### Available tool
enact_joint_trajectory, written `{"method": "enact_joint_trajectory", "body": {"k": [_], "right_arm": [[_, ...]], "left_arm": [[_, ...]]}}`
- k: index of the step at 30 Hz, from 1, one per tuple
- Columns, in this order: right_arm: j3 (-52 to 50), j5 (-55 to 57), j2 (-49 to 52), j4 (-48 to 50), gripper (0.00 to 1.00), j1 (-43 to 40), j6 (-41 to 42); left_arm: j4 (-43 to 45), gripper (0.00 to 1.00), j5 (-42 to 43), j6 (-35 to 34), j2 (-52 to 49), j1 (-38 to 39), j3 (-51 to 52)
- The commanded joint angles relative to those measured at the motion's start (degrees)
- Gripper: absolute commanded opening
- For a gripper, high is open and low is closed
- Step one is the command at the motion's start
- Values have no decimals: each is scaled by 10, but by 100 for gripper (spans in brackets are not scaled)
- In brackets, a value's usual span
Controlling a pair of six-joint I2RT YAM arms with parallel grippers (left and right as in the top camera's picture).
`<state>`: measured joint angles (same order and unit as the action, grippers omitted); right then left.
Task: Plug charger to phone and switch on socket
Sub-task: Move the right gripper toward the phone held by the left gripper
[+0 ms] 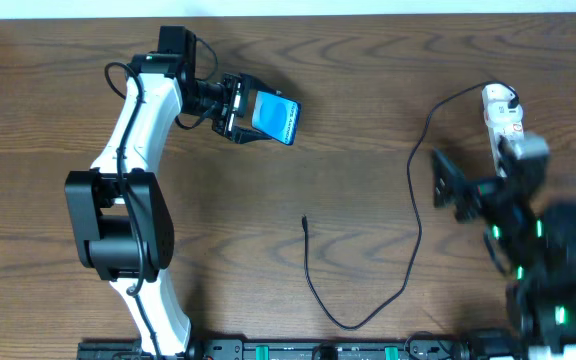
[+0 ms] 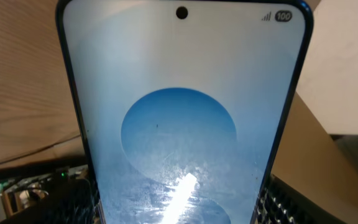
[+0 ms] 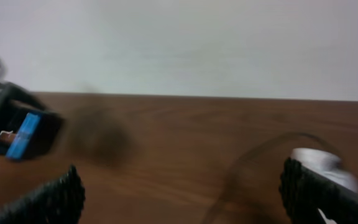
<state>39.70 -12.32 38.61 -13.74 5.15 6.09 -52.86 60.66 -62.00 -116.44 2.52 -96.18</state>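
1. The phone (image 1: 274, 117), a slim glossy slab with a blue screen and rounded corners, is at 11 o'clock, clamped at one end by the left gripper (image 1: 238, 108)
2. The charger (image 1: 419, 225), a thin black cable, lies in a loose loop, its small tip free near the table's middle, and its far end runs to the socket (image 1: 500, 108), a white elongated strip at 2 o'clock
3. The right gripper (image 1: 440, 182), blurred, is at 3 o'clock, its ribbed black fingers (image 3: 51, 199) spread wide and empty
4. The table (image 1: 368, 70) is dark wood grain
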Motion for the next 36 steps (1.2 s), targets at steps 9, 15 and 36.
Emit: {"method": "enact_joint_trajectory", "body": {"k": [9, 15, 36], "right_arm": [[136, -432, 362, 99, 99, -1, 81], [136, -485, 483, 231, 99, 12, 296], [136, -331, 540, 175, 98, 85, 427]], "left_arm": [[-1, 7, -31, -53, 13, 24, -13], [-1, 8, -84, -67, 13, 37, -13], [70, 7, -229, -179, 13, 120, -13]]}}
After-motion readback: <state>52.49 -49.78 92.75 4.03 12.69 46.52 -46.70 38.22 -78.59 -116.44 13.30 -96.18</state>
